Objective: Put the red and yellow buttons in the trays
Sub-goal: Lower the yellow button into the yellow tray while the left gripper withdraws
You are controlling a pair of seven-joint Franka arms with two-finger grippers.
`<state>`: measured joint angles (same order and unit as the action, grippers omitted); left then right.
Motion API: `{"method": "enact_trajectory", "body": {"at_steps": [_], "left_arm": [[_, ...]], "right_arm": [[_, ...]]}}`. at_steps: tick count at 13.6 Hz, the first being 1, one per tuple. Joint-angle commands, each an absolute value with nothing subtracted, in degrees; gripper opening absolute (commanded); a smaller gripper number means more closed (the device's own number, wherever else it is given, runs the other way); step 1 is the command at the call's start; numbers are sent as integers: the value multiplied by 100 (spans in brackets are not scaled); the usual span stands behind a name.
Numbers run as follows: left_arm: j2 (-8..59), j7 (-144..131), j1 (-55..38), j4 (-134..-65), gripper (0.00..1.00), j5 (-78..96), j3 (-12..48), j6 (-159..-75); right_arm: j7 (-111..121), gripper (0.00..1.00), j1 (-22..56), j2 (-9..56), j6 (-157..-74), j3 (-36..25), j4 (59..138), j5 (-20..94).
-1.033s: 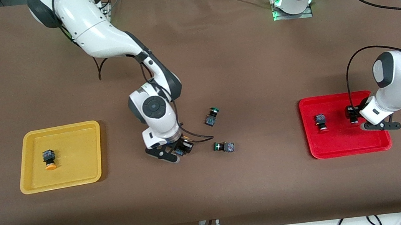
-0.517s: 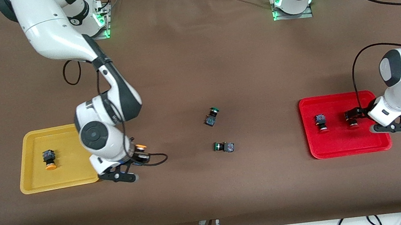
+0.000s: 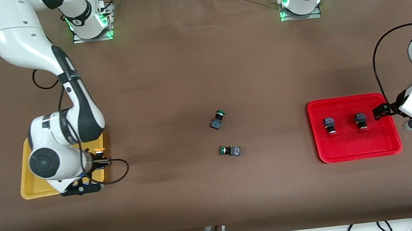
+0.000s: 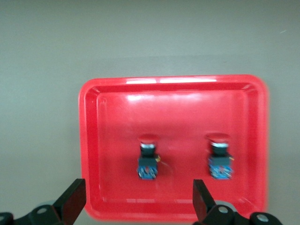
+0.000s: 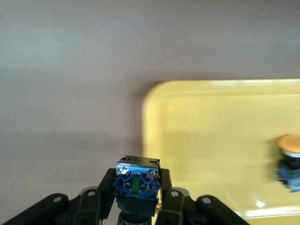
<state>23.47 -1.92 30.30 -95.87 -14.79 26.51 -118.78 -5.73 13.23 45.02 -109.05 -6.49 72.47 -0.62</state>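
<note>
My right gripper is shut on a yellow-capped button and holds it over the yellow tray's rim on the side toward the table's middle. In the right wrist view the held button's blue underside shows between the gripper's fingers, with the yellow tray and a second yellow button lying in it. The arm hides that button in the front view. Two red buttons lie in the red tray. My left gripper is open and empty over that tray's edge.
Two green-capped buttons lie on the brown table near its middle. The left wrist view shows the red tray, both red buttons and my open left gripper.
My right gripper carried the yellow button from the table's middle to the yellow tray's edge. My left gripper let go of the second red button in the red tray and drew back off it.
</note>
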Motion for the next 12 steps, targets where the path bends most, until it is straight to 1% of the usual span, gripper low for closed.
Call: {"method": "enact_trajectory", "body": {"at_steps": [1, 3, 5, 7, 9, 10, 11, 12], "left_arm": [[2066, -133, 3085, -8941, 100, -1213, 2899, -10709], [1926, 43, 3085, -8588, 100, -959, 2953, -10154], [1724, 175, 3094, -8438, 100, -722, 2945, -9810], [1530, 176, 3094, -8411, 100, -668, 2953, -9599], [1346, 315, 3094, -8385, 100, -484, 2918, -9484], [1240, 490, 3033, -8393, 100, -283, 2805, -9475], [1117, 562, 2815, -8428, 100, -125, 2473, -9466], [1012, 580, 2325, -8446, 100, -36, 1974, -9440]], "right_arm": [[25, 0, 1012, 4219, -10942, -668, 7769, 26], [114, 0, 792, 4227, -10995, -677, 7884, 201], [219, 0, 695, 4236, -11126, -677, 8058, 220], [298, 0, 633, 4228, -11512, -677, 8366, 220], [360, 0, 572, 4236, -11601, -668, 8472, 229], [360, 0, 554, 4245, -11628, -668, 8507, 263], [369, 0, 554, 4245, -11689, -668, 8543, 325], [369, 0, 554, 4254, -11785, -668, 8604, 343]]}}
